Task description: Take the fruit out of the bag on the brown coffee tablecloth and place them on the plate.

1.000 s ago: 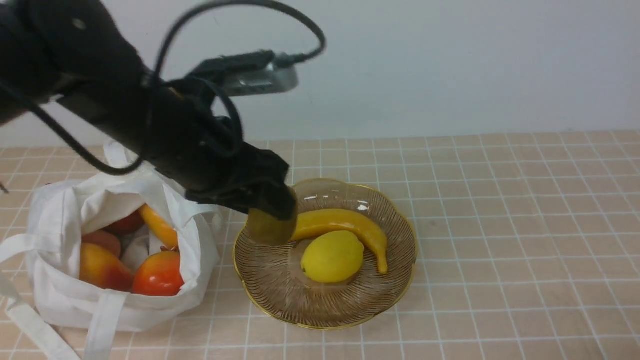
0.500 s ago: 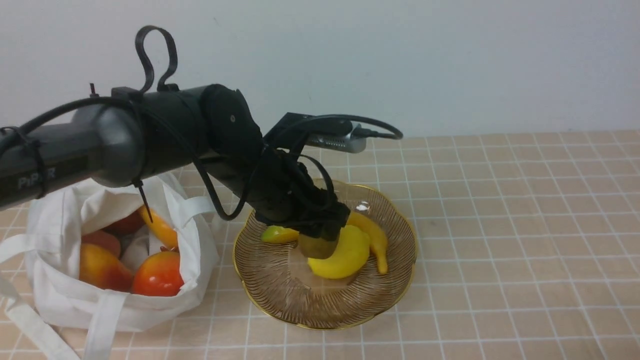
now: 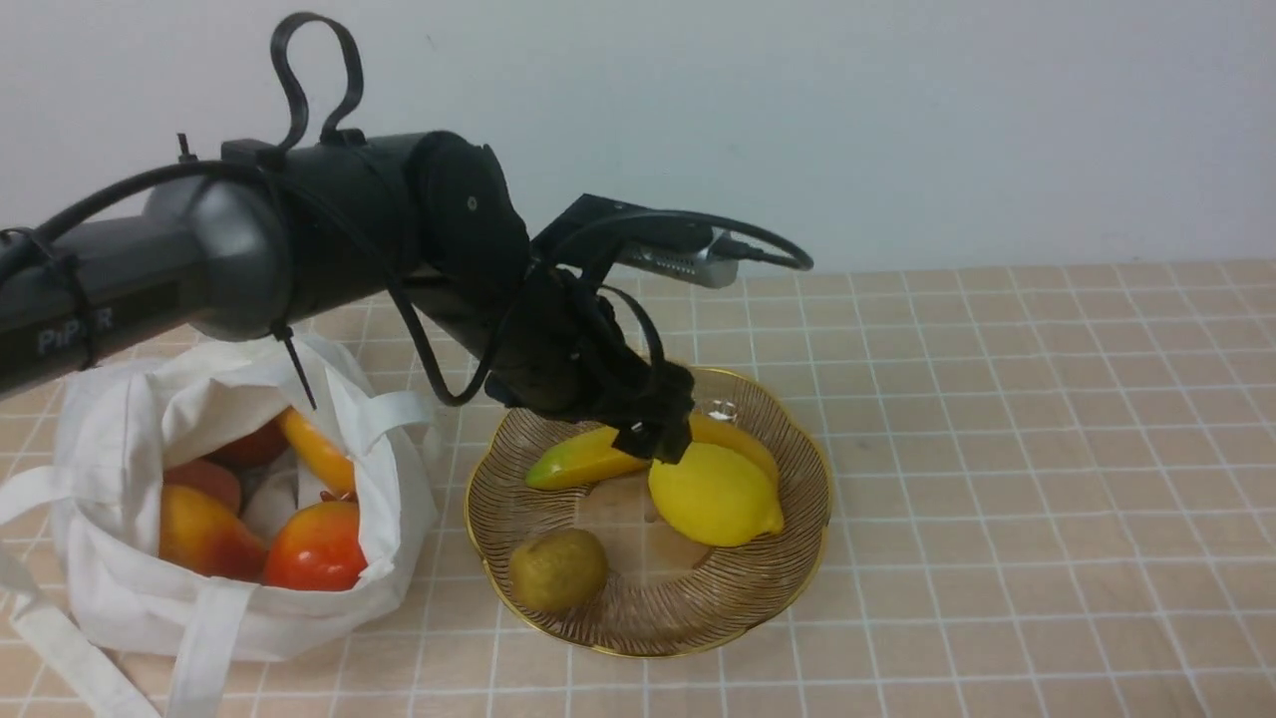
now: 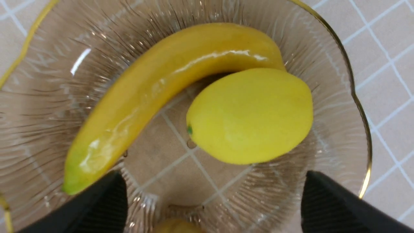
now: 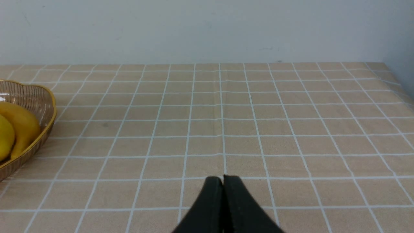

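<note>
On the tablecloth (image 3: 997, 449) the bag (image 3: 120, 598) sits to the left, and the plate (image 3: 638, 643) sits just beside it on the right with a narrow gap between them. Several fruits (image 3: 314, 546) lie in the bag (crowded against one another under its open mouth). On the plate the banana (image 3: 583, 457) lies across the far side, the lemon (image 3: 714, 495) touches it at the right, and the kiwi (image 3: 558, 569) rests apart at the near left.

A plain pale wall (image 3: 947, 130) is running along the far side of the scene. Near the middle, a glossy yellow banana (image 3: 583, 460) is lying curved — its greenish tip pointing left — and a matte yellow lemon (image 3: 713, 496) is resting in its curve on the near side, touching it, its nub pointing right.
</note>
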Controlling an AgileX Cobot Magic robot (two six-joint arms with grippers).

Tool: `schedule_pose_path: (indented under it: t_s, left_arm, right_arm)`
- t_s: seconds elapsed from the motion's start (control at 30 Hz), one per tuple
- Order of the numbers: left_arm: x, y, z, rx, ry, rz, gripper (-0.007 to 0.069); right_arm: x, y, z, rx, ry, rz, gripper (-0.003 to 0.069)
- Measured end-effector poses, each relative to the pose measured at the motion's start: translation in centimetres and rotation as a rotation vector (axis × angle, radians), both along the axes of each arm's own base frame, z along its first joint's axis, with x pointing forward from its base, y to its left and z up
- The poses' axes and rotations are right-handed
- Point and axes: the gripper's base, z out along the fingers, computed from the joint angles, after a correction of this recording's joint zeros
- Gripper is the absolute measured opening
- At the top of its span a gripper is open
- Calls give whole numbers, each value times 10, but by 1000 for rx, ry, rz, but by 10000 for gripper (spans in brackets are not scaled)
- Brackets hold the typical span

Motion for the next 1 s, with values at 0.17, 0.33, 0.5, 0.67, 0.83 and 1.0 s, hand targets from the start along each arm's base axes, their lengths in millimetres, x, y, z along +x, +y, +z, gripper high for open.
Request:
schedule_pose_path:
  t_s: [0.17, 0.33, 0.5, 0.67, 0.83, 1.0]
  left_arm:
    - [-1, 1, 31, 49, 23, -56, 565]
    - [-15, 12, 73, 112, 14, -96, 172]
    - [-42, 34, 117, 163, -74, -87, 5]
    - [-84, 62, 149, 167, -169, -31, -8]
    - [-143, 95, 149, 133, -225, 26, -8]
    - [-205, 127, 116, -6, -393, 108, -8]
  right_arm:
    - [0, 0, 0, 0, 0, 0, -18]
    - [0, 0, 0, 0, 0, 0, -18]
    - [0, 0, 0, 0, 0, 0, -18]
    - [0, 0, 0, 0, 0, 0, -18]
    - [0, 0, 0, 0, 0, 0, -18]
    - [0, 0, 0, 0, 0, 0, -18]
